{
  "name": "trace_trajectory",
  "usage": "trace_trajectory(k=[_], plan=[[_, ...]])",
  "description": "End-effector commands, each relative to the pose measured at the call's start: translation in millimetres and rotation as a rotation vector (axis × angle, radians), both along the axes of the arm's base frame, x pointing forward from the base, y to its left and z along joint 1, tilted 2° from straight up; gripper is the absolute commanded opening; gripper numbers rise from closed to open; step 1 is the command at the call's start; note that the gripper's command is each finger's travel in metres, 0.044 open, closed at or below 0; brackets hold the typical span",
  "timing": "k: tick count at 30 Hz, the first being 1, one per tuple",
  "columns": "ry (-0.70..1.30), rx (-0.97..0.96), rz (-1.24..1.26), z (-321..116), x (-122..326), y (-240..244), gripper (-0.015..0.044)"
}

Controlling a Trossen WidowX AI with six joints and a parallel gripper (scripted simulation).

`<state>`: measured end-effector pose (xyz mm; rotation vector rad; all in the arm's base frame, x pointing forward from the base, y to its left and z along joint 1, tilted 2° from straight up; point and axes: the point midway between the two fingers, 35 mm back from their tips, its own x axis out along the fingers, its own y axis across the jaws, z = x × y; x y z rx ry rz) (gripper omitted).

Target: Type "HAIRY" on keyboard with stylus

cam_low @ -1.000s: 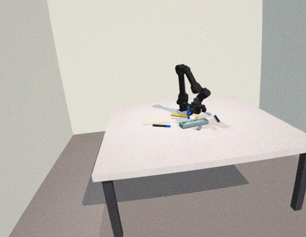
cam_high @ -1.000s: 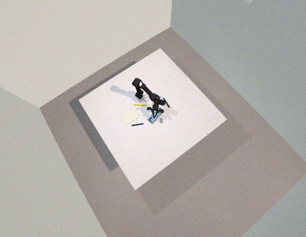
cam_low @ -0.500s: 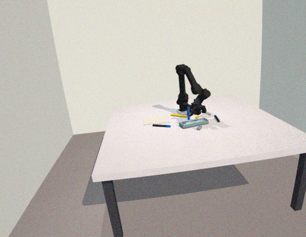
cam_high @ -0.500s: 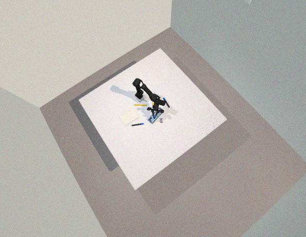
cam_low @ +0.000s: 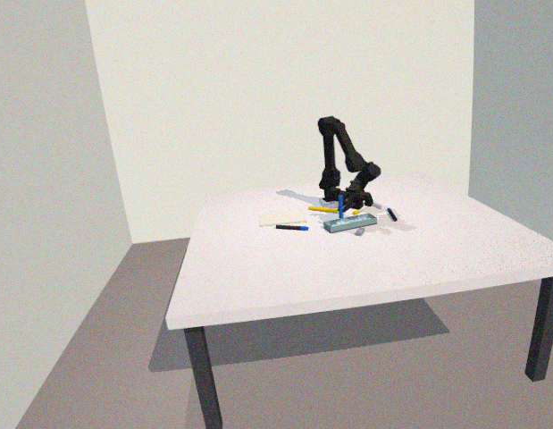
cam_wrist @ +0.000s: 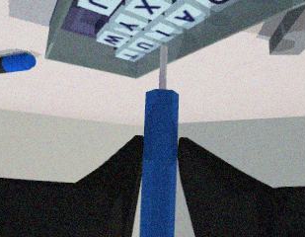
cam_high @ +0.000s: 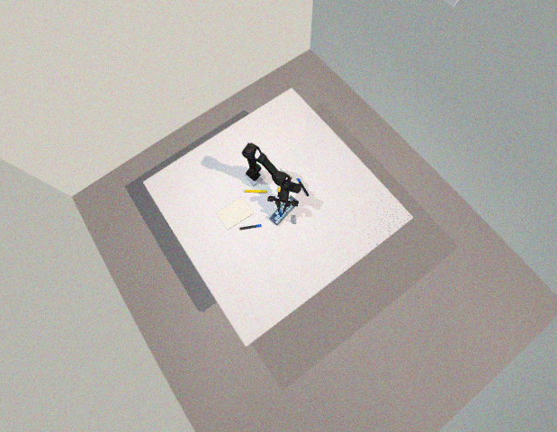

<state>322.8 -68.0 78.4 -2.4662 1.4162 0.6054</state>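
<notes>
My gripper is shut on the blue stylus and holds it upright, thin grey tip down. The keyboard is a small grey-green tray-like block with pale lettered keys. It lies under the stylus, and the gripper is above it. In the wrist view the tip ends at the near edge of the I key, beside the U key. I cannot tell whether the tip touches a key. The A key and Y key are visible. The H and R keys cannot be made out.
A black pen with a blue end lies near a cream pad. Another such pen lies across the keyboard from it. A yellow stick lies near the arm's base. A grey block sits beside the keyboard.
</notes>
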Motion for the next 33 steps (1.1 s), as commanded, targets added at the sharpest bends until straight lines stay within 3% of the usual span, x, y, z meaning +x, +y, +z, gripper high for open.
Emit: trace_trajectory(k=[1,33], plan=[[0.004,0.003,0.004,-3.2,0.2,0.3,0.0081],[0.004,0.003,0.004,-10.2,0.2,0.1,0.0081]])
